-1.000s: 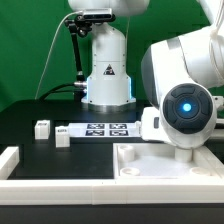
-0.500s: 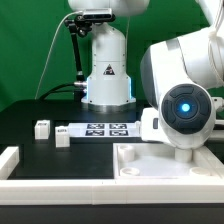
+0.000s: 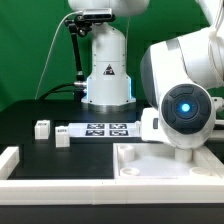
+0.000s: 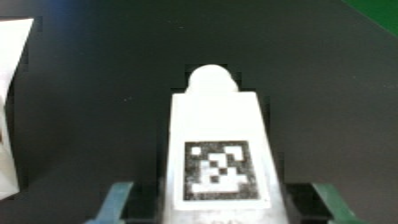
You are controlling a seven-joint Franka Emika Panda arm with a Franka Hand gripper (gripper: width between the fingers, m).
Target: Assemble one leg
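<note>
In the wrist view a white leg [image 4: 226, 120] with a rounded far tip and a black-and-white tag on its upper face lies between my gripper's [image 4: 226, 203] jaws. The greenish fingers [image 4: 121, 200] stand on either side of it, and the jaws are closed on it. In the exterior view the gripper and this leg are hidden behind my arm's large wrist joint [image 3: 185, 105], which hangs over the white tray-like piece [image 3: 150, 165]. Two more small white legs [image 3: 41, 128] [image 3: 62, 133] stand on the black table.
The marker board [image 3: 105, 129] lies at the middle back. The robot base [image 3: 107, 65] stands behind it. A white raised rim [image 3: 10, 160] sits at the exterior view's left front. A white edge [image 4: 9, 100] shows at the side of the wrist view.
</note>
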